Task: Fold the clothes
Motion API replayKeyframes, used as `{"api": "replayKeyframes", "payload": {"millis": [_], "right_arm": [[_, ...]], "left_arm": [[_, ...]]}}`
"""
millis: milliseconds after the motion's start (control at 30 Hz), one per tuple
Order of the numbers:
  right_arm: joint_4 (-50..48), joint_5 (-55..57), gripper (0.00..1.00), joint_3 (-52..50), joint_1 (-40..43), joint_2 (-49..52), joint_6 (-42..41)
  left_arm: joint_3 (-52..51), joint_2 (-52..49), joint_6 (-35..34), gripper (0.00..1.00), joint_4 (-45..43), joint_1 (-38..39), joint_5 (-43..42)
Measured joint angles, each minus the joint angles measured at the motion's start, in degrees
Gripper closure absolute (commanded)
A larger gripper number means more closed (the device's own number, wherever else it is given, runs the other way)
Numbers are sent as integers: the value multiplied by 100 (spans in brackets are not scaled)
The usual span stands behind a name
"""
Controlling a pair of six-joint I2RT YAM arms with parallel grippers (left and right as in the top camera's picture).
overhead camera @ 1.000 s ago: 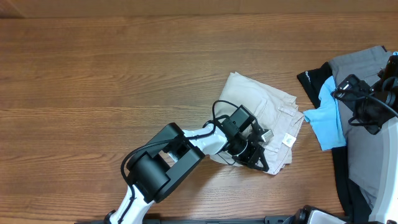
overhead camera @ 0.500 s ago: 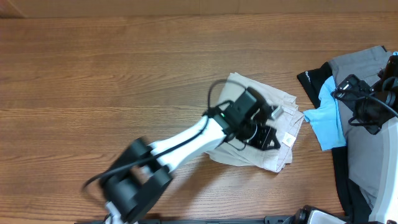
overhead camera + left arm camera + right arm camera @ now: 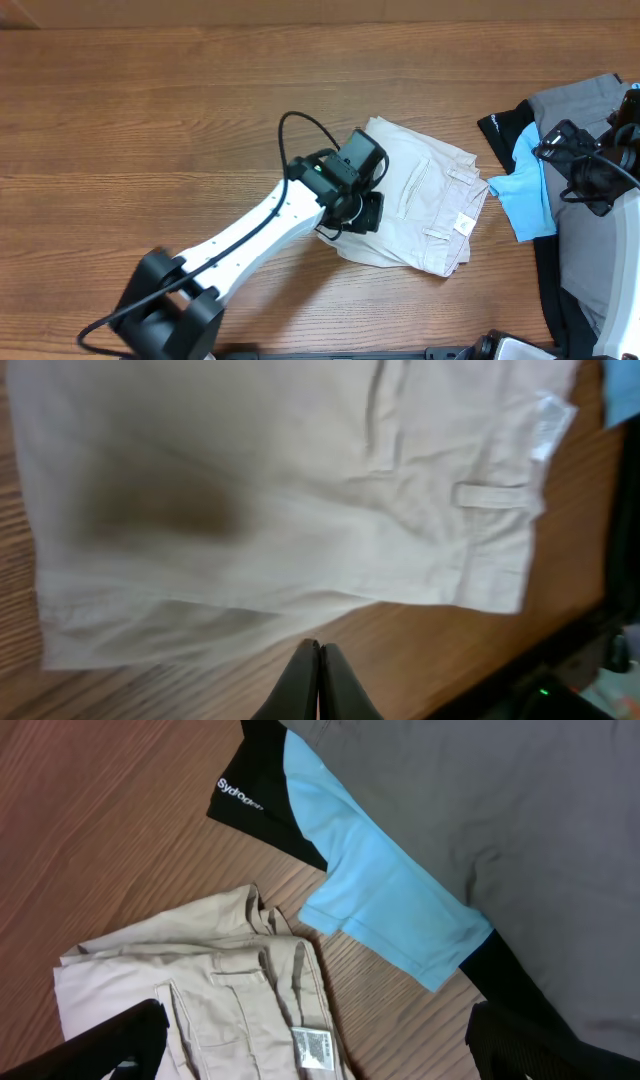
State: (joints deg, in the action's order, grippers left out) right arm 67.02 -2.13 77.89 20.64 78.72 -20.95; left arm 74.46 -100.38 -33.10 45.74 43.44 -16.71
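Observation:
The clothes are a cream pair of shorts (image 3: 425,205), folded into a compact wrinkled rectangle at mid-table, with a pocket, belt loops and a small white label (image 3: 463,225). My left gripper (image 3: 363,212) hovers over their left part, shut and empty. In the left wrist view its closed fingertips (image 3: 320,656) sit above bare wood just off the hem of the shorts (image 3: 280,510). My right gripper (image 3: 588,182) stays at the far right over the grey garment. In the right wrist view it is open wide (image 3: 318,1058), with the shorts (image 3: 200,990) and the label (image 3: 312,1048) below.
A pile of other garments lies at the right edge: grey trousers (image 3: 585,105), a light blue piece (image 3: 525,190) and a black piece (image 3: 505,130). They also show in the right wrist view: grey (image 3: 520,810), blue (image 3: 390,900), black (image 3: 265,795).
My left arm has swung left and back from the right front corner of the shorts to their left side. The shorts lie flat. The right arm has not moved.

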Motion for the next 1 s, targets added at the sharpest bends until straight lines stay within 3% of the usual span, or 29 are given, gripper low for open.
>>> {"api": "replayKeyframes", "payload": {"millis": [400, 667, 700, 833, 933, 1000], "right_arm": [[0, 0, 0, 0, 0, 0, 0], [0, 2, 0, 0, 0, 0, -4], [0, 2, 0, 0, 0, 0, -2], [2, -2, 0, 0, 0, 0, -2], [0, -2, 0, 0, 0, 0, -2], [0, -2, 0, 0, 0, 0, -2]], "left_arm": [[-146, -1329, -111, 96, -291, 111, 459], [-52, -1338, -111, 94, -162, -4, 1751], [-50, -1338, -109, 86, -184, -101, 1991], [-55, -1375, -131, 73, -525, -826, 3049], [4, -1434, -50, 46, -743, -1585, 3335], [247, -1502, 177, 38, -616, -2184, 3276]]}}
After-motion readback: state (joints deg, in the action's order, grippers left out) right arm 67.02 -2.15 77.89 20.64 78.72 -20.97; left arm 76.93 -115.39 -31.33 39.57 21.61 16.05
